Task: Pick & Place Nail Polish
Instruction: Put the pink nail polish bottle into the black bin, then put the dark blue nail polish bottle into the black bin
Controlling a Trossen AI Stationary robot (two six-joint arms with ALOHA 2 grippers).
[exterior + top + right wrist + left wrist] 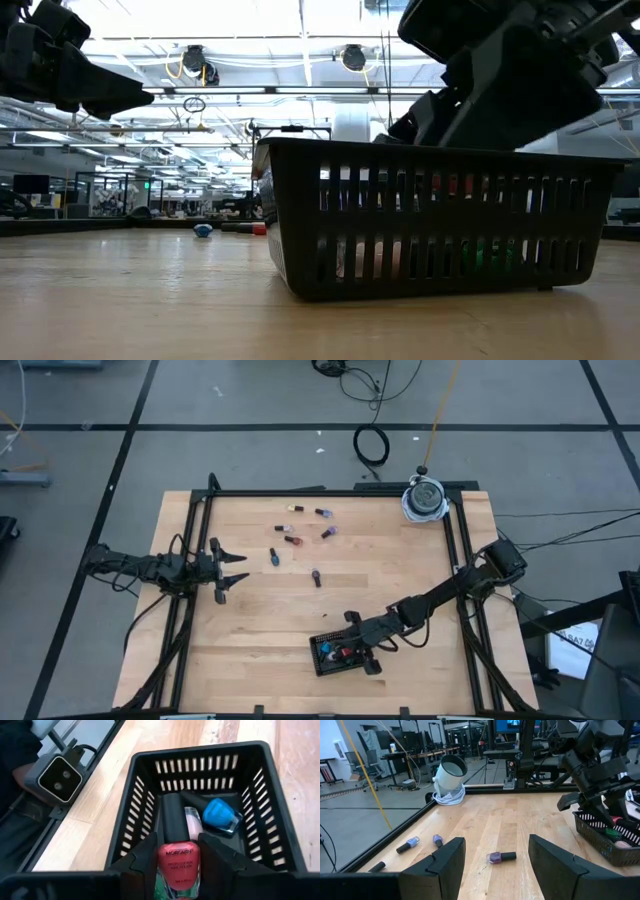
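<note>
Nail polish, red bottle point(176, 865) with dark cap: gripped between the two fingers of the right claw point(176, 862), held tilted just above the open top of the black slotted basket point(135, 805).

Nail polish, blue bottle point(220, 815) and pale pink bottle point(192, 822): lying side by side inside the basket, below the held bottle. A green one point(480, 255) shows through the slots in the low view.

Basket: stands on the wooden table point(250, 650) near its front edge, right of centre, with the right arm reaching in from the right side.

Left claw point(232, 568): at the left side of the table, off the surface, fingers spread wide apart, holding nothing.

Nail polish, loose bottles: scattered on the table between the left claw and the far edge. A purple one point(501, 856) lies on its side ahead of the left claw; a blue one point(408, 844) and another purple one point(437, 840) lie near the black frame rail. More bottles point(292, 541) lie further back, well apart from the basket.

White cylindrical fixture point(425, 498): at the far right corner of the table, with coiled cable at its base.
</note>
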